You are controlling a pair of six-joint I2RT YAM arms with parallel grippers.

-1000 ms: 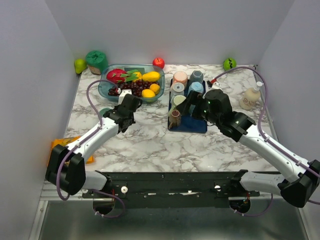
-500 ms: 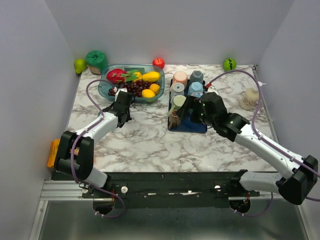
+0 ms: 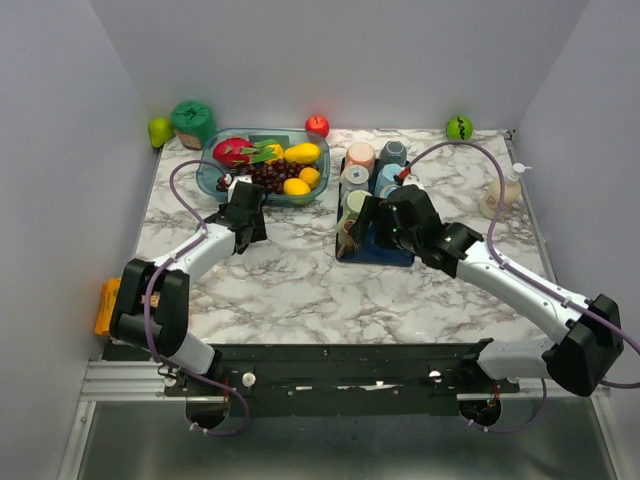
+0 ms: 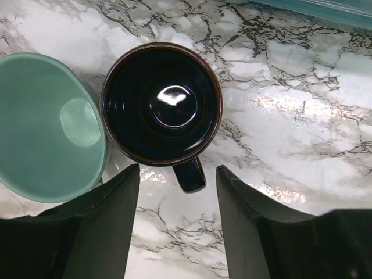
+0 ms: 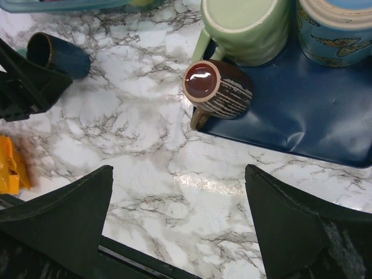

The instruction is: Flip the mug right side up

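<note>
Left wrist view: I'm looking straight down into the dark mug point(image 4: 163, 104). It stands right side up on the marble desk point(image 4: 302, 133), mouth toward the camera and long axis vertical. I can see the brown rim and a spot of glare on the glossy inside bottom. Its handle point(image 4: 189, 174) points back at my pincer.

Left gripper point(image 4: 177, 171): the fingers are spread apart, one on each side of the handle. Both are clear of the mug and there is bare marble between them and it. They hold nothing.

A mint cup point(image 4: 46, 128) sits just beside the mug. I cannot tell if the two touch.

Top external: the mug's spot is in the desk's left half, toward the far edge, just in front of the teal fruit bowl point(image 3: 215, 185). The left arm covers most of it there.

Right wrist view: the same mug point(image 5: 58, 55) shows at the upper left with its open mouth visible.

Right gripper point(image 5: 177, 168): the fingers are spread wide and carry nothing. It hangs over bare marble near the corner of the blue tray point(image 5: 302, 116). A brown striped mug point(image 5: 218, 87) stands at that corner, and a pale green mug point(image 5: 244, 26) is behind it.
</note>
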